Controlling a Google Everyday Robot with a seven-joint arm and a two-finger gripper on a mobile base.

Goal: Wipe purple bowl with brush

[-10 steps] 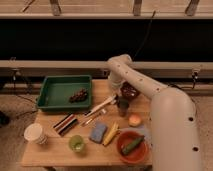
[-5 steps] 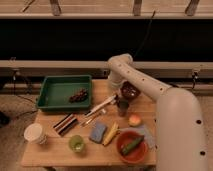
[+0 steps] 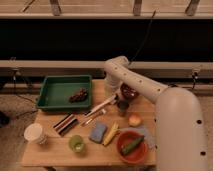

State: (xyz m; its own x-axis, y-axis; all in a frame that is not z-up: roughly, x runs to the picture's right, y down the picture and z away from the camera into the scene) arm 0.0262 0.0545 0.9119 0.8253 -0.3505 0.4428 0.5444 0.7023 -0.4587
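Although a full second separates the oldest view from this one, you will find next to nothing moved. The gripper [image 3: 116, 98] hangs low at nearly the same spot over the middle of the counter [image 3: 50, 152], at the head end of the brush [image 3: 100, 106]. The brush lies flat at the same slant as before, its handle running down-left from there. The gripper and the robot's pale body at the right edge have crept a little. Whether the jaws are clenched on the brush head or released above it, you cannot tell.

Read that as the pick-up step in hand and not finished: the brush is down and no wiping has begun, so the task looks to be in its early part. The purple bowl [image 3: 131, 92] sits just to the right of the gripper, near the counter's back edge. Once the brush is up, you should need only a short carry.

Now count what you have:
- One brush and one purple bowl.
- One dark metal cup [image 3: 122, 106], just in front of the bowl and beside the brush head.
- One thin utensil [image 3: 94, 118], just beside the brush handle and nearly parallel to it; don't mistake it for the brush.
- One green tray [image 3: 65, 77] at the back left, with one dark cluster [image 3: 78, 95] in it.
- One orange-red bowl [image 3: 120, 145] at the front right, holding one green vegetable [image 3: 132, 145].
- One white cup [image 3: 34, 133], one small green cup [image 3: 76, 144], one blue sponge [image 3: 98, 132], one banana [image 3: 111, 134], one round pale fruit [image 3: 134, 120] and one dark striped block [image 3: 66, 124].
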